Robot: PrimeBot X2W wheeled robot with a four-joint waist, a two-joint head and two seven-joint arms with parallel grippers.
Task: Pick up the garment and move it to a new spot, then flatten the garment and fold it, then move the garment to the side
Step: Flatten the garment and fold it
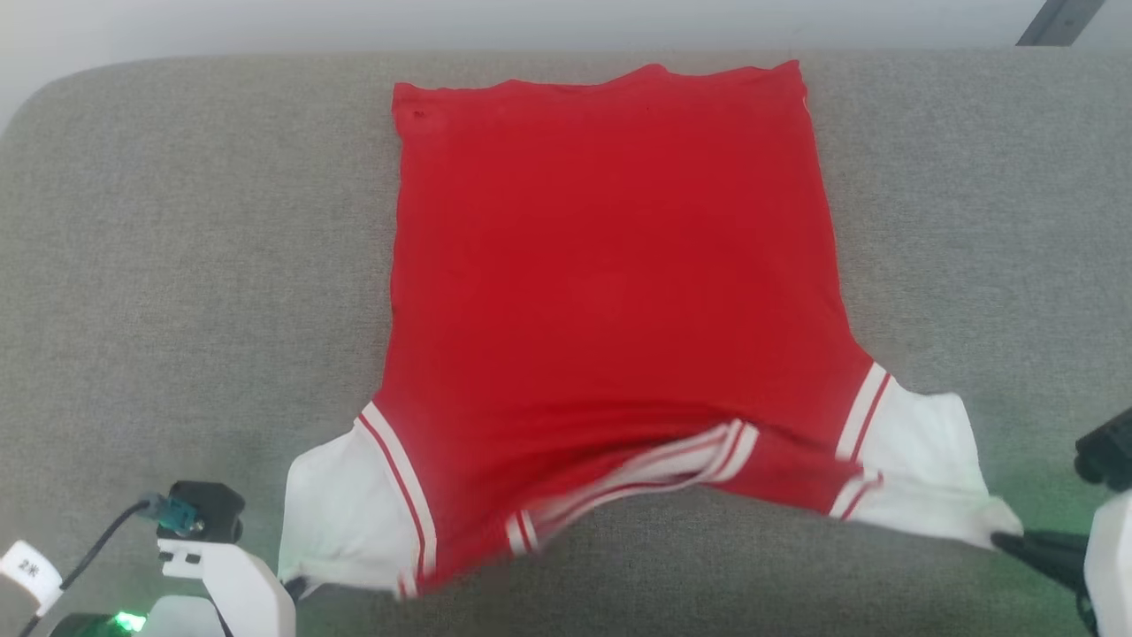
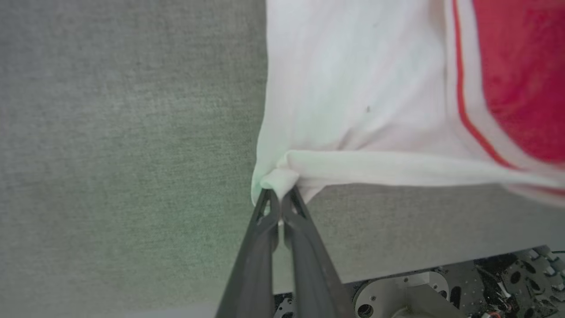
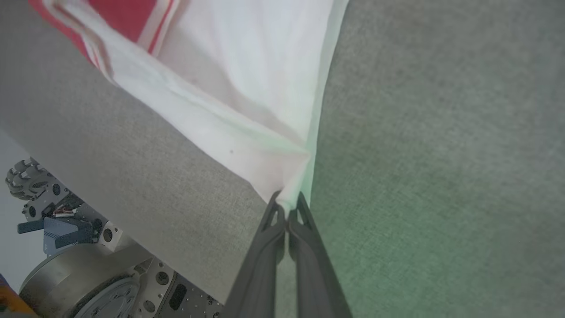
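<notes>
The red jersey shirt (image 1: 610,265) lies spread in the frame's middle on the grey cushion (image 1: 159,221). The left gripper (image 2: 279,199) and right gripper (image 3: 289,206) each pinch a white sleeve corner, lower left and lower right. This looks like flattening; next, the bunched lower edge needs an even pull.

left gripper (image 2: 279,196): fingers pressed together, tips pinching a bunched white corner of the garment (image 2: 353,88)
right gripper (image 3: 289,203): fingers pressed together, tips pinching the other white sleeve corner
left wrist (image 1: 239,575): pale housing, lower left of head view, fingers reaching right
right wrist (image 1: 1110,553): pale, lower right edge, dark fingers reaching left
</notes>
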